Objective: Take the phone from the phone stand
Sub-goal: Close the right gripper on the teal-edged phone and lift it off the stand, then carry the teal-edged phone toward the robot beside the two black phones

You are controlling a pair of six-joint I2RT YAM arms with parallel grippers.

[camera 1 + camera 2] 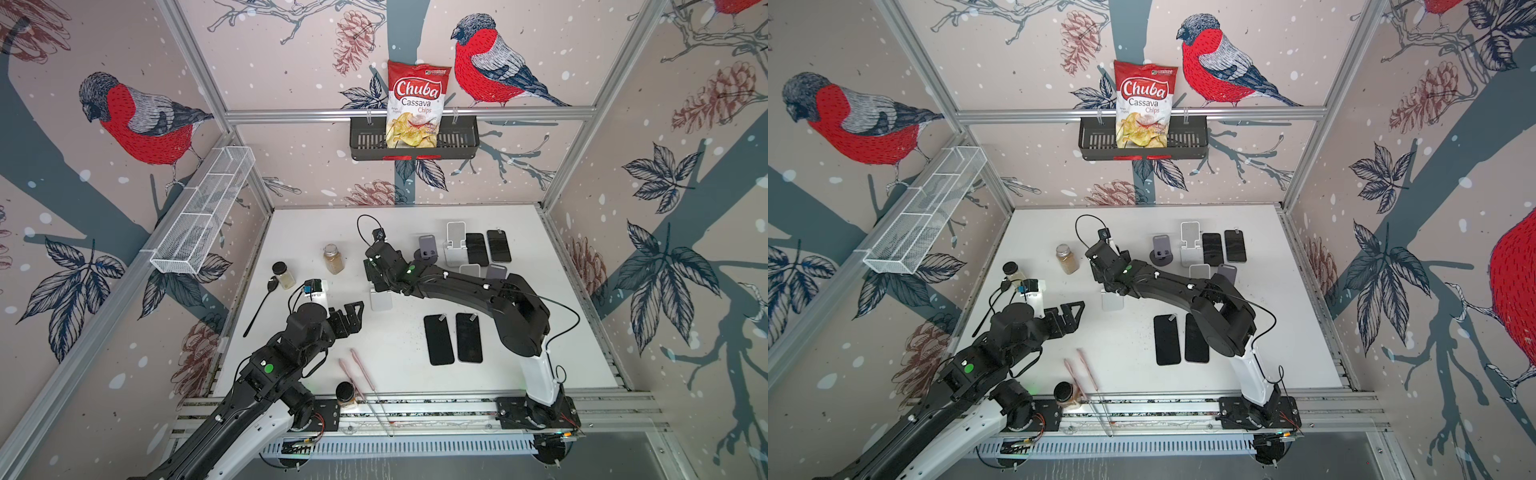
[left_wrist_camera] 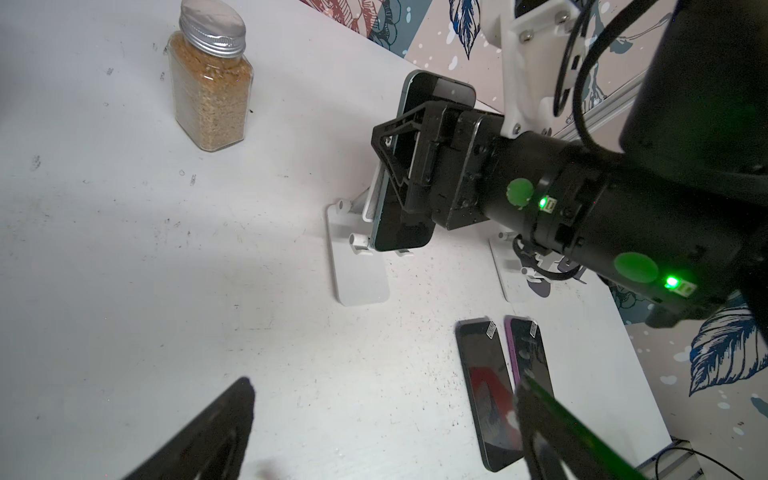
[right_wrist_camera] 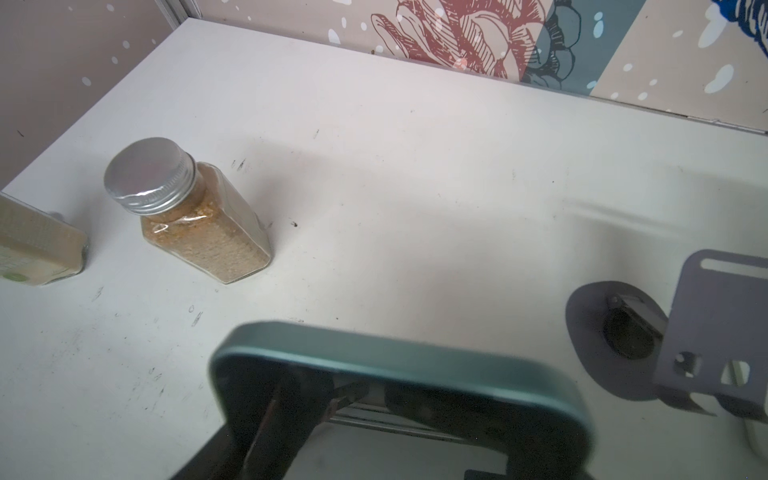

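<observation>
Teal-edged phone leans on white phone stand.

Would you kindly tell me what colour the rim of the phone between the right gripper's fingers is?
Teal-green, on the phone, clearest in the right wrist view.

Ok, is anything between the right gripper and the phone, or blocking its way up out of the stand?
Nothing visible. The right gripper is closed on the phone, which sits in the white stand; the spice jar stands apart.

phone on stand, jar left of stand
</observation>
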